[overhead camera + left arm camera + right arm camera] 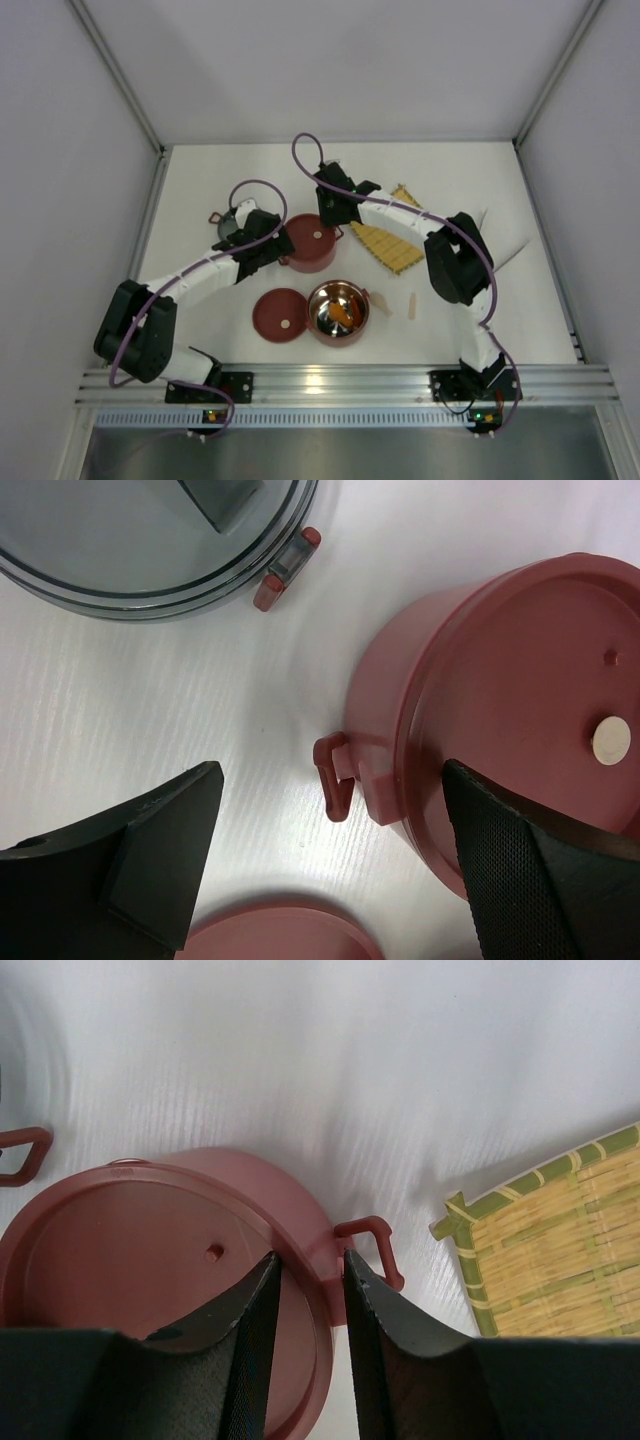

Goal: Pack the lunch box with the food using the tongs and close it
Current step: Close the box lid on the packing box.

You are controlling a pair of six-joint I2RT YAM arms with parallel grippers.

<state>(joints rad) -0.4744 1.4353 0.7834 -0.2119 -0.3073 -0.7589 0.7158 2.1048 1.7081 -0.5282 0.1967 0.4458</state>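
two maroon bowls of the lunch box stand on the white bench [200, 180], apart from each other. the lidded bowl [312, 240] is farther from the arm bases. the open bowl [338, 312] is nearer to them, and its steel lining shows. orange food [343, 315] lies in the open bowl; the number of pieces cannot be told. there are two maroon lids, each with one pale centre dot: one sits on the lidded bowl and one loose lid [281, 315] lies flat just left of the open bowl. one grey see-through lid [150, 550] with a maroon clip lies left of the lidded bowl.

one yellow woven mat [395, 240] lies right of the lidded bowl. one short beige stick [411, 305] lies right of the open bowl. the tongs [513, 252] show only as a faint pale v on the bench, right of the right arm.

the left claw [330, 780] is spread wide and holds nothing. one finger is over the bare bench and the other is over the lidded bowl's near edge, with one side handle [335, 780] of that bowl between them. the right claw [308, 1260] is nearly closed and pinches the lidded bowl's rim, with one finger on the lid and one outside the wall, beside the other handle [372, 1245].
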